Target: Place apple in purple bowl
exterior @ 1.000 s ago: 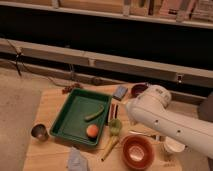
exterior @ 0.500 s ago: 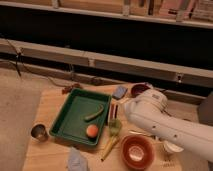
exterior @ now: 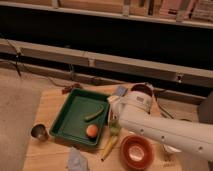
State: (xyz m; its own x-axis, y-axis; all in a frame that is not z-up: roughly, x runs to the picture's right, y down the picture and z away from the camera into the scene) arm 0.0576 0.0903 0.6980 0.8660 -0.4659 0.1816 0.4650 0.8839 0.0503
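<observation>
Small round orange-red apple (exterior: 91, 130) in green rectangular tray (exterior: 74, 116); my gripper (exterior: 114, 121) at its 2 o'clock, opening: cannot tell.

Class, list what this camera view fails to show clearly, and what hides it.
Purple bowl: camera view, lower part hidden behind the arm.
Gripper, by the green tray's right rim: camera view, blurred against the arm.
The arm's far end: camera view, cut off by the right edge.

Orange-red apple (exterior: 91, 130), green tray (exterior: 74, 113), purple bowl (exterior: 142, 89); white arm's (exterior: 161, 131) jaws beside tray.
</observation>
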